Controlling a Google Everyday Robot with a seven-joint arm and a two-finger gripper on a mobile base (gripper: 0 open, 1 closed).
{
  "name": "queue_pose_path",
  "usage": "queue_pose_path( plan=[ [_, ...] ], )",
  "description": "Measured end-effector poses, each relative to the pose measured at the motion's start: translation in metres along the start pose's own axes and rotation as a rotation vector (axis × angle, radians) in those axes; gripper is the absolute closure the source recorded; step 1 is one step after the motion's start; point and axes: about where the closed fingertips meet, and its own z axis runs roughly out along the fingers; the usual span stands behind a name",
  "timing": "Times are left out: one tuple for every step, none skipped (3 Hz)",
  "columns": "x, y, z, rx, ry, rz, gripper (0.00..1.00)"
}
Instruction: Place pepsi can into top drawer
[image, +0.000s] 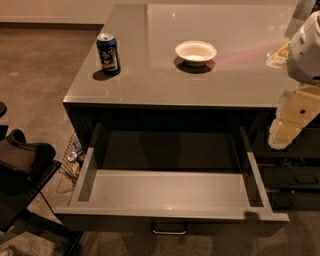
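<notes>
The pepsi can (108, 52), dark blue with a silver top, stands upright near the left edge of the grey countertop (165, 80). The top drawer (165, 190) is pulled wide open below the counter. Its pale grey floor holds nothing, and a small metal handle (169, 229) shows on its front. My gripper (289, 122), pale yellow under the white arm (307, 47), hangs at the right edge of the view, beside the counter's front right corner. It is above the drawer's right side and far from the can. It holds nothing that I can see.
A white bowl (196, 51) sits mid-counter, right of the can. A pale finger of my gripper shows at the counter's right edge. A black chair (20, 165) stands at the left by the drawer, with a wire basket (74, 160) behind it. Darker drawers (295, 170) are at the right.
</notes>
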Motion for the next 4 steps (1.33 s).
queue_pose_path(
  plan=[
    [-0.009,-0.019,0.005,0.013,-0.018,-0.013,0.0],
    [-0.01,-0.02,0.006,0.014,-0.02,-0.013,0.0],
    [-0.022,-0.022,0.017,0.052,-0.161,0.038,0.0],
    [-0.021,-0.033,0.044,0.083,-0.368,0.074,0.0]
  ],
)
